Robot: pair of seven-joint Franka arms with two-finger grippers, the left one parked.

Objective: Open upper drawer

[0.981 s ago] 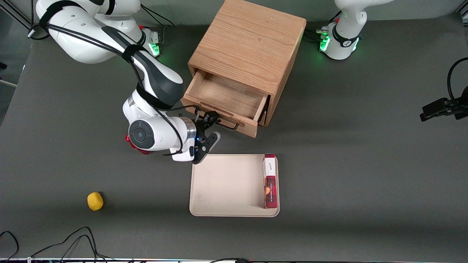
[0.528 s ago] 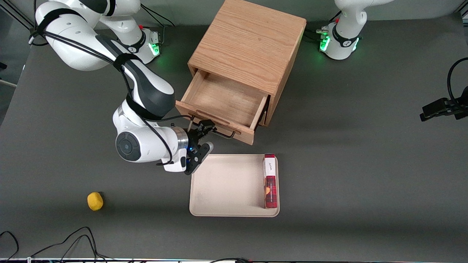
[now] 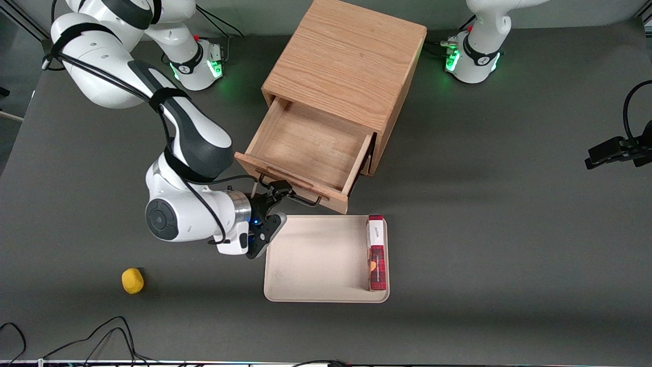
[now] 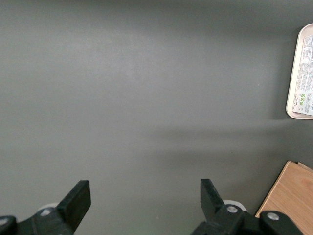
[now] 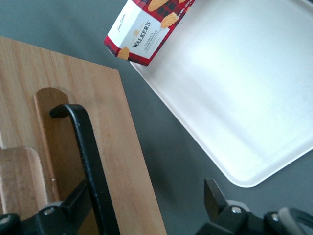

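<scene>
The oak cabinet (image 3: pixel 346 61) stands at the back middle of the table. Its upper drawer (image 3: pixel 305 148) is pulled well out, and its bare wood inside shows. A thin black wire handle (image 3: pixel 300 196) (image 5: pixel 85 156) runs along the drawer front (image 5: pixel 112 127). My gripper (image 3: pixel 275 206) (image 5: pixel 144 200) is in front of the drawer at handle height, and it is open. The handle passes between the fingers, close against one finger (image 5: pixel 73 200). The other finger (image 5: pixel 212 196) stands apart over the table.
A beige tray (image 3: pixel 316 260) (image 5: pixel 244 88) lies just nearer the front camera than the drawer. A red cookie box (image 3: pixel 377 252) (image 5: pixel 146 24) stands along one edge of it. A yellow lump (image 3: pixel 132 280) sits toward the working arm's end. Cables trail along the front edge.
The drawer has slid farther out of the cabinet toward the front camera. My gripper has moved back with the handle, and the arm has drawn away from the cabinet.
</scene>
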